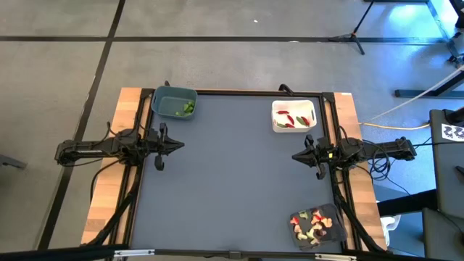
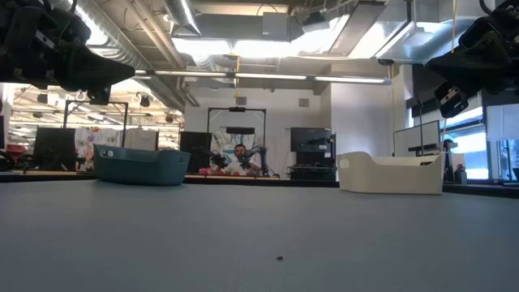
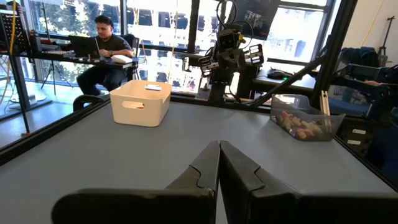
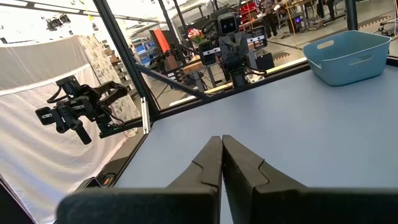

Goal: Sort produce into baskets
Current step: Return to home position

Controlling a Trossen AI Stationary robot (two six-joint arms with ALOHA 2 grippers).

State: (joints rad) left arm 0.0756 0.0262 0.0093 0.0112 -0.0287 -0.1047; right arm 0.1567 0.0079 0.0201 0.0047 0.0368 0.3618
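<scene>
Three baskets hold all the produce that can be made out, so sorting is judged complete. The white rounded-rectangular plastic tub (image 1: 277, 109) is the reference; it contains red and green toy produce (image 1: 293, 119). The blue-grey plastic tub (image 1: 163, 96) is well apart from the white tub along the same edge of the grey matte worktop (image 1: 232, 181); it contains green toy produce (image 1: 187, 109). The dark grey shallow tray (image 1: 338, 217) is at the other corner on the white tub's side; it contains mixed red, pale tan and yellow-green toy produce (image 1: 310, 226).

The right gripper (image 1: 296, 155) hangs near the white tub, raised above the worktop; its fingers are pressed together on nothing. The left gripper (image 1: 180, 145) hangs well apart from the white tub, nearer the blue-grey tub; its fingers are likewise together and empty. Both arms lie along the side edges with tips pointing inward; this is judged a parked posture, chosen to keep clear of every basket.
</scene>
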